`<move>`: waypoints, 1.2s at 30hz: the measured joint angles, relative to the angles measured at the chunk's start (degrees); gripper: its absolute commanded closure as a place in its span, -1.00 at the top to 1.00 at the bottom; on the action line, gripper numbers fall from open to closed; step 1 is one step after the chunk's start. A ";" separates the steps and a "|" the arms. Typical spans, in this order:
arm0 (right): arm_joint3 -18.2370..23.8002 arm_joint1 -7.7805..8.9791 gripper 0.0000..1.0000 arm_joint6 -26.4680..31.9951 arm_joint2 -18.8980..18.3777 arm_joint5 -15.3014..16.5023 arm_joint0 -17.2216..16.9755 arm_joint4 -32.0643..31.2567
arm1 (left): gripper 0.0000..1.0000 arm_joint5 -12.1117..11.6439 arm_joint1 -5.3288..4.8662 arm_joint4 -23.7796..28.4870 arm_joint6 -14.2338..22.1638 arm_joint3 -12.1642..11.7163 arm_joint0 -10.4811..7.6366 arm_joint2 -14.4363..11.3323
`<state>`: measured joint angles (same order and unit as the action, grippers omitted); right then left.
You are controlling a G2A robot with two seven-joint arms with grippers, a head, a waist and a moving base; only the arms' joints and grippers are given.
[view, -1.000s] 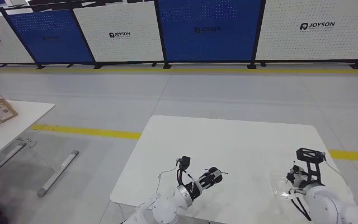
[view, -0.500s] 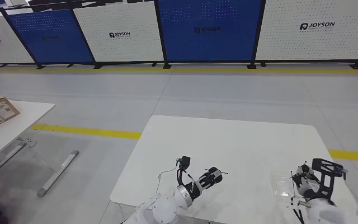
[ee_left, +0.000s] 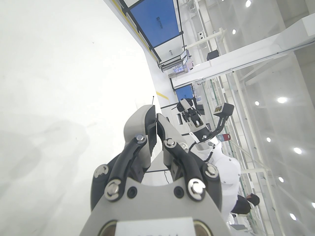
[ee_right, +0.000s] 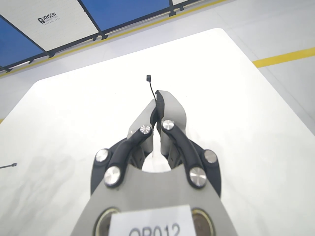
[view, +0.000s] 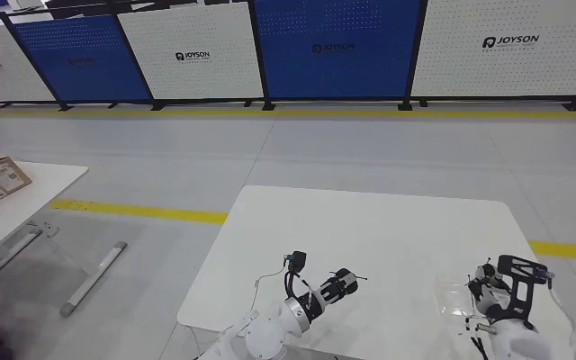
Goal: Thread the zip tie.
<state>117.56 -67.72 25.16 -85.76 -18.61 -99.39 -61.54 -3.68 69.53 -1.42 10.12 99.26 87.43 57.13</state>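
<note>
My right gripper (ee_right: pixel 157 94) is shut on a black zip tie (ee_right: pixel 150 87). The tie's square head sticks out past the fingertips above the white table (ee_right: pixel 221 79). In the top view this gripper (view: pixel 474 286) hangs over the table's near right part. My left gripper (ee_left: pixel 156 114) is shut too, with a thin black strip end (ee_left: pixel 153 99) poking out between its fingertips. In the top view it (view: pixel 346 281) sits near the table's front edge, left of centre and well apart from the right gripper.
A clear plastic bag (view: pixel 450 295) lies on the table just left of the right gripper. Another black zip tie end (ee_right: pixel 9 165) shows low at the side of the right wrist view. Bare table (view: pixel 378 225) stretches toward the far edge.
The right arm rose slightly and turned, and is still moving. The left arm has not moved.
</note>
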 measured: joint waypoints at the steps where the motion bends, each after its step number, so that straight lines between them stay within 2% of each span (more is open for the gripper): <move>1: 0.22 -0.16 -1.00 -1.00 0.22 -0.24 -0.21 1.20 | -1.00 0.00 0.00 0.00 0.00 0.00 0.00 0.00; 3: 0.53 -0.48 -1.00 -3.17 0.29 0.27 -0.88 5.29 | -1.00 0.00 0.00 0.00 0.00 0.00 0.00 0.00; 7: -0.42 -1.03 -1.00 -8.20 1.09 -0.69 -2.63 8.26 | -1.00 0.00 0.00 0.00 0.00 0.00 0.00 0.00; 10: -0.97 -1.30 -1.00 -9.35 0.95 -0.92 -3.25 11.06 | -1.00 0.00 0.00 0.00 0.00 0.00 0.00 0.00; 23: -0.99 -1.29 -1.00 -9.38 0.91 -0.83 -3.20 10.91 | -1.00 0.00 0.00 0.00 0.00 0.00 0.00 0.00; 26: -1.39 -1.52 -1.00 -12.72 1.27 -0.48 -3.35 10.54 | -1.00 0.00 0.00 0.00 0.00 0.00 0.00 0.00; 31: -2.24 -2.29 -1.00 -23.01 3.34 -0.61 -5.33 9.84 | -1.00 0.00 0.00 0.00 0.00 0.00 0.00 0.00; 33: -2.90 -2.44 -1.00 -25.33 4.69 -0.12 -5.96 8.03 | -1.00 0.00 0.00 0.00 0.00 0.00 0.00 0.00; 36: -3.26 -2.48 -1.00 -25.58 5.37 0.37 -6.11 6.99 | -1.00 0.00 0.00 0.00 0.00 0.00 0.00 0.00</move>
<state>114.30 -70.19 -0.42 -80.39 -18.23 -105.50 -54.55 -3.68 69.53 -1.42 10.12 99.26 87.44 57.13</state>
